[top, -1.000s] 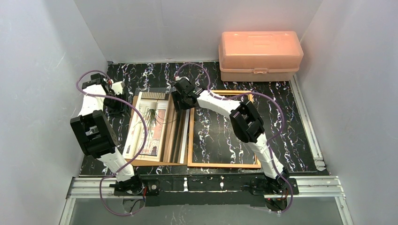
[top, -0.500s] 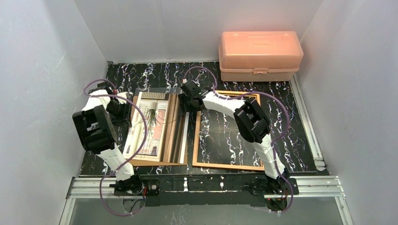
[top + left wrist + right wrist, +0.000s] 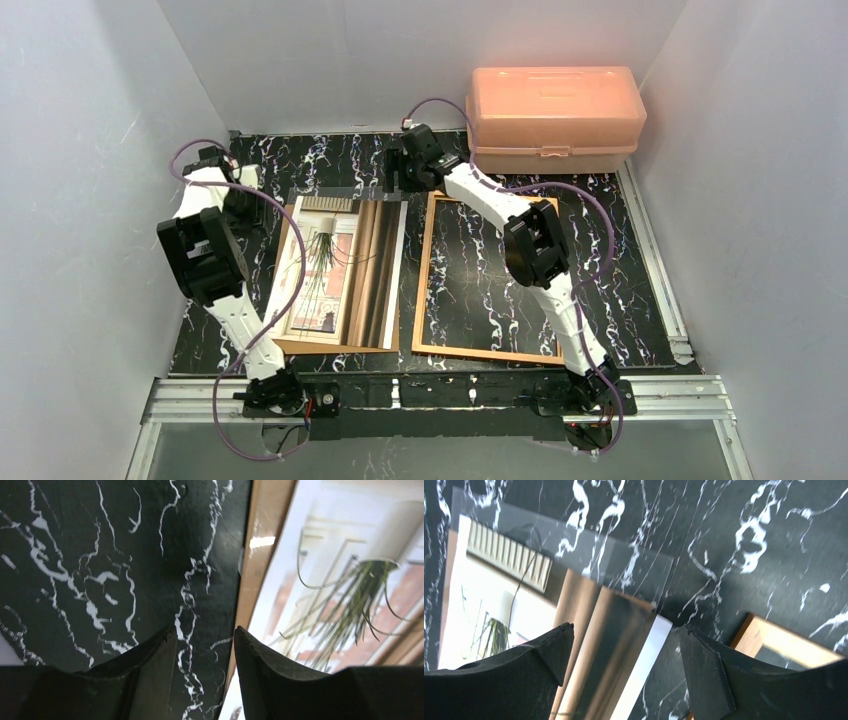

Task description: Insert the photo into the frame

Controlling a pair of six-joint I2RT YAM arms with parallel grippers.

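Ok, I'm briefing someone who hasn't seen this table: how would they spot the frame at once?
On the black marbled tabletop, look right of centre, in front of the pink plastic box. The frame lies flat there, its thin orange-brown wooden rails enclosing only bare tabletop, unlike the printed photo on its left.

Bright, even light; sheen across the photo (image 3: pixel 611 640), soft shadows

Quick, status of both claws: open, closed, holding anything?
Left claw: partly open, holding nothing.
Right claw: wide open, holding nothing.
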